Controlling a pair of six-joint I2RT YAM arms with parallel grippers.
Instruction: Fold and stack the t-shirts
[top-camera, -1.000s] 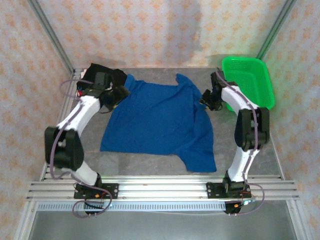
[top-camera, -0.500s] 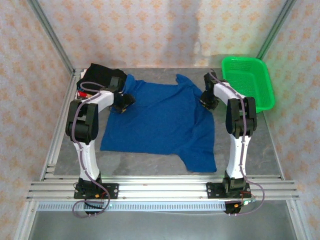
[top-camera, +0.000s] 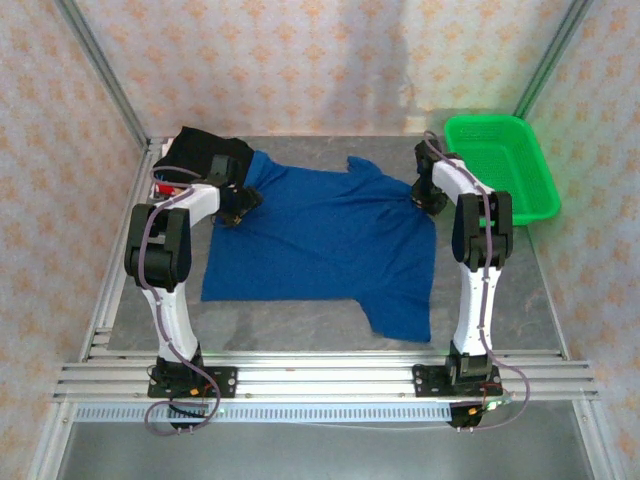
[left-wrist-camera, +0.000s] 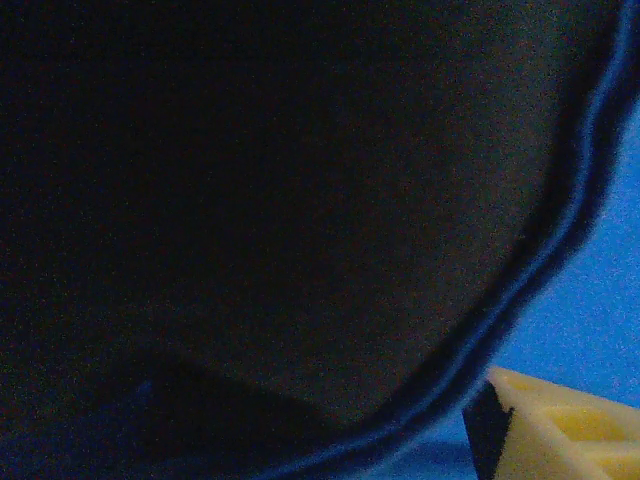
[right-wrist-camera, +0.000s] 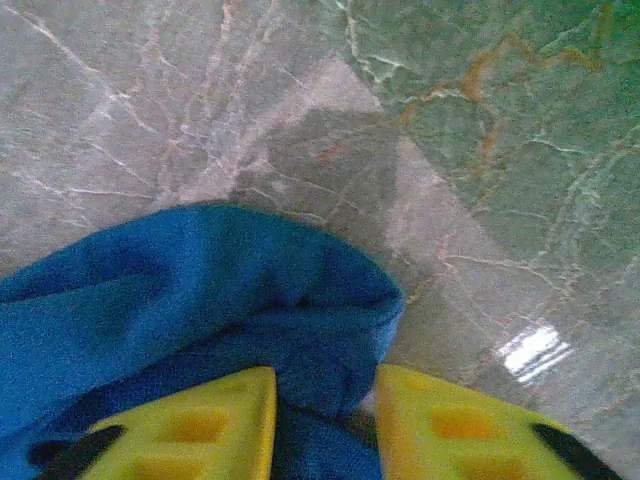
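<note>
A royal blue t-shirt (top-camera: 320, 240) lies spread over the middle of the table, its plain side up. A black t-shirt (top-camera: 205, 152) is bunched at the back left corner. My left gripper (top-camera: 238, 205) is down at the blue shirt's left sleeve, beside the black one. In the left wrist view dark cloth hides most of the jaws; one yellow fingertip (left-wrist-camera: 560, 430) stands far to the side by a blue hem (left-wrist-camera: 560, 240). My right gripper (right-wrist-camera: 325, 378) sits at the right sleeve (right-wrist-camera: 200, 290), open, with the folded sleeve end lying loosely between its fingers.
A green plastic basket (top-camera: 500, 165) stands at the back right corner, just right of my right arm. Bare grey marbled table (right-wrist-camera: 450, 150) shows beyond the sleeve. Patterned walls and metal frame posts close in the back and sides.
My right gripper has moved right and dragged the right sleeve out flatter toward the basket. The jaws have parted again. My left gripper stays at the left sleeve.
</note>
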